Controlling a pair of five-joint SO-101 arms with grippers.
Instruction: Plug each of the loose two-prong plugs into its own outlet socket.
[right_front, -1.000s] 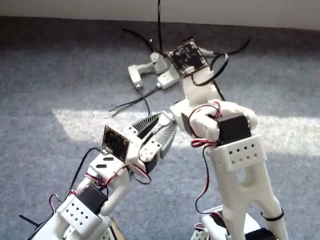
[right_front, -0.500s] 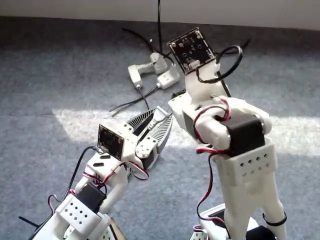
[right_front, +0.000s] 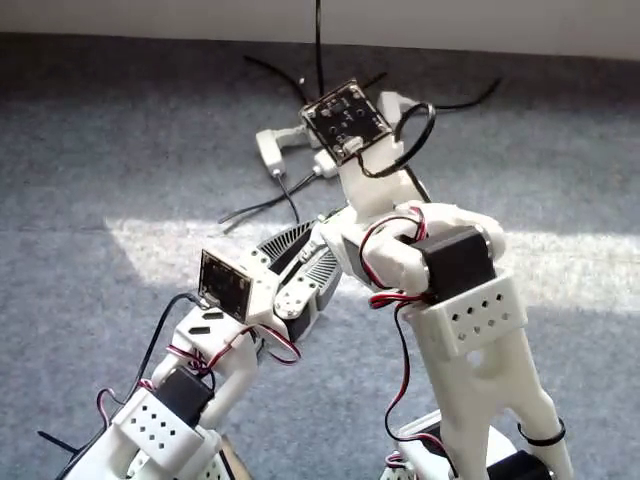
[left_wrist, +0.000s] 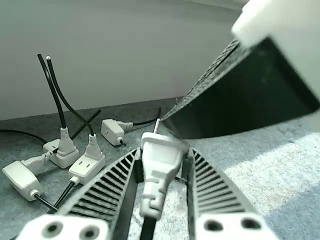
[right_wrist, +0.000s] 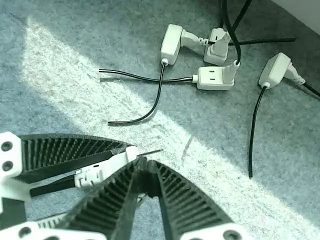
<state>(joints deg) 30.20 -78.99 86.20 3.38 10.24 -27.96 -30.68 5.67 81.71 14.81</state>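
Observation:
A white two-prong plug (left_wrist: 157, 170) is pinched between the ribbed fingers of my left gripper (left_wrist: 165, 155), prongs pointing away from the wrist. The left gripper (right_front: 315, 265) hovers over the sunlit carpet strip in the high view. My right gripper (right_wrist: 148, 170) is shut with its tips together, right beside the held plug (right_wrist: 105, 170); whether they touch I cannot tell. Several white outlet sockets (right_wrist: 214, 77) lie farther off on the carpet, one (right_wrist: 170, 44) with a black cord. A separate white piece (right_wrist: 275, 69) lies to the side.
Black cords (right_wrist: 150, 107) loop across the grey carpet (right_front: 100, 200) between the grippers and the sockets (right_front: 272, 150). Two sockets (left_wrist: 86, 167) have plugs with upright black cords (left_wrist: 55, 95). A pale wall (left_wrist: 125, 45) rises behind them.
The right arm's wrist rose, then swung left and lower, ending above the left gripper's tips. The left gripper stayed in place, still holding the plug.

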